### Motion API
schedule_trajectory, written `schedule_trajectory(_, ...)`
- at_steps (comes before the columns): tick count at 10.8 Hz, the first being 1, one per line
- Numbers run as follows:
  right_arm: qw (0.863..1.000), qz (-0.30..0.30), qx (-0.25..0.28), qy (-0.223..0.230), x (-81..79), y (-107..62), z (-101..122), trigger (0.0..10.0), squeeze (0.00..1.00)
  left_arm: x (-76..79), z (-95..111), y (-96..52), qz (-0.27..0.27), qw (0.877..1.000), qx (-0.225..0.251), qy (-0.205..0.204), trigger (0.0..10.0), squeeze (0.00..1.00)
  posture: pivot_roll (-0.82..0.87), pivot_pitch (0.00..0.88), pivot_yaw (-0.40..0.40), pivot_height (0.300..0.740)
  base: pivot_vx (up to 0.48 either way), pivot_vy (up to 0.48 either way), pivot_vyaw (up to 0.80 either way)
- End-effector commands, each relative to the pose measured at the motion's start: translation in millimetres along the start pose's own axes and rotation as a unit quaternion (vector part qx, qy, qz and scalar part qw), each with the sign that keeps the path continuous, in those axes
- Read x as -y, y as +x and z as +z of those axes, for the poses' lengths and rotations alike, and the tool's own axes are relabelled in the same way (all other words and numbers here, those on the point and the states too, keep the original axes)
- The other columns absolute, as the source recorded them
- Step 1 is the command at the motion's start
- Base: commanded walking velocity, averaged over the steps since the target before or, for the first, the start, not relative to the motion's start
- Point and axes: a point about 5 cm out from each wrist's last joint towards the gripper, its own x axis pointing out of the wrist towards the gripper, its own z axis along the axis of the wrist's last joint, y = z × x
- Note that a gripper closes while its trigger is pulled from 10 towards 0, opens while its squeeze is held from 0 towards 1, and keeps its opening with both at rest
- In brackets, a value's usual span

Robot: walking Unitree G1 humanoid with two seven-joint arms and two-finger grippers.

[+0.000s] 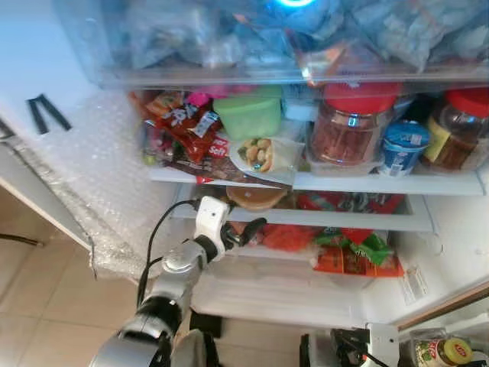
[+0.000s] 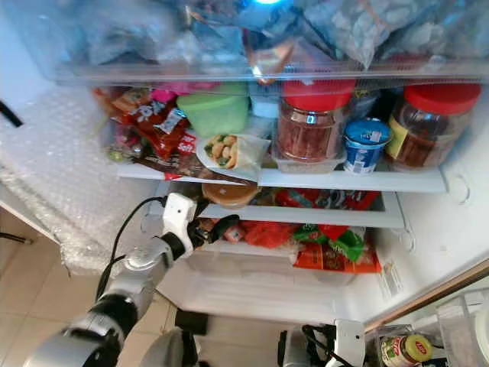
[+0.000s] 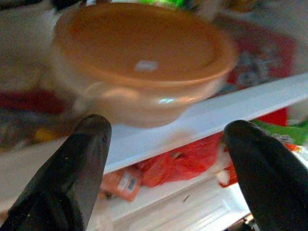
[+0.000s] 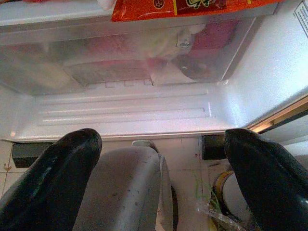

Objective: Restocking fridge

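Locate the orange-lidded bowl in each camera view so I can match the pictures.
Left eye view: orange-lidded bowl on the second shelf, just above the left end effector.
Right eye view: the same bowl, under the wrapped sandwich.
Left wrist view: large and blurred, beyond the open fingers.
Right wrist view: not in it; it looks at the bottom drawer.
Shared landmark: white shelf edge below the bowl.
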Motion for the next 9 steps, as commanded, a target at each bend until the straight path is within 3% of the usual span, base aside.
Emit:
schedule_trajectory(1, 0.997, -0.030, -0.073, 0.013, 12.9, -25.3, -40, 10.0, 0.00, -7.1, -1, 0.5, 0.027, 0.999, -0.011, -0.013, 10.0, 0.00, -0.28, 0.222, 0.092, 0.650, 0.000, 0.000, 0.00)
schedule_trajectory(4, 0.997, -0.026, -0.071, 0.010, 13.9, -27.9, -42, 10.0, 0.00, 2.6, 23, 23.9, 0.021, 1.000, -0.004, 0.003, 10.0, 0.00, -0.28, 0.228, 0.087, 0.650, 0.000, 0.000, 0.00)
schedule_trajectory(5, 0.997, -0.026, -0.070, 0.010, 13.4, -27.4, -42, 10.0, 0.00, 5.1, 24, 25.6, 0.015, 1.000, -0.005, 0.009, 10.0, 0.00, -0.28, 0.222, 0.088, 0.650, 0.000, 0.000, 0.00)
schedule_trajectory(7, 0.997, -0.023, -0.068, 0.012, 10.8, -23.7, -38, 10.0, 0.00, 3.1, 13, 15.9, -0.003, 1.000, -0.007, 0.023, 10.0, 0.00, -0.25, 0.198, 0.093, 0.650, 0.000, 0.000, 0.00)
schedule_trajectory(9, 0.997, -0.020, -0.070, 0.012, 7.2, -19.2, -35, 10.0, 0.00, -11.0, 4, -4.2, 0.005, 0.999, 0.012, 0.037, 10.0, 0.00, -0.24, 0.156, 0.102, 0.650, 0.000, 0.000, 0.00)
